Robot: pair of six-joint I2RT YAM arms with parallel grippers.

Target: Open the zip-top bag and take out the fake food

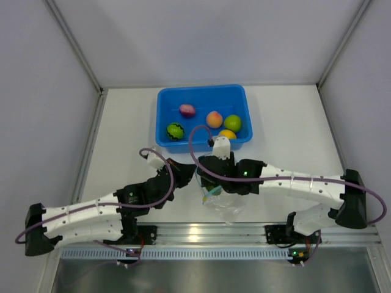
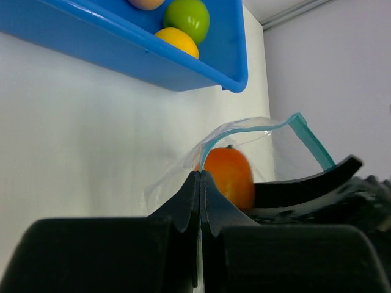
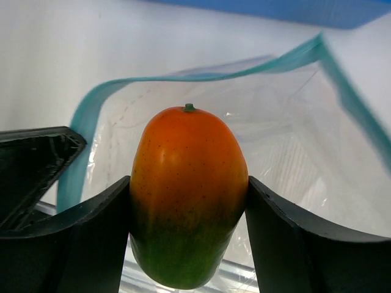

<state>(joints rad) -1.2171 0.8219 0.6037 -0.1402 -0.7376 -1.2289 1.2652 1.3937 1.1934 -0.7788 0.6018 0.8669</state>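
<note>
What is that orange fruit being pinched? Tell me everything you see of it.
The fruit is egg-shaped glossy plastic, orange on top fading to green below, finely speckled, with a tiny green stem nub. It stands upright, clamped between the right arm's two black fingers, in the open mouth of the clear bag.

Blue rectangular plastic tub (image 1: 162, 116) sits upper centre of frame on the white table (image 1: 287, 122). It holds five small plastic fruits: purple-pink fruit (image 1: 187, 110), peach-orange fruit (image 1: 214, 119), lime green fruit (image 1: 232, 123), yellow fruit (image 1: 227, 134) and dark green striped fruit (image 1: 175, 131). Just below, at centre, lies the clear crinkly plastic zip-top bag (image 1: 227, 206). My left gripper (image 1: 188, 176) and my right gripper (image 1: 211, 183) meet at its upper-left edge. Their finger positions are visible in the wrist views.
</note>
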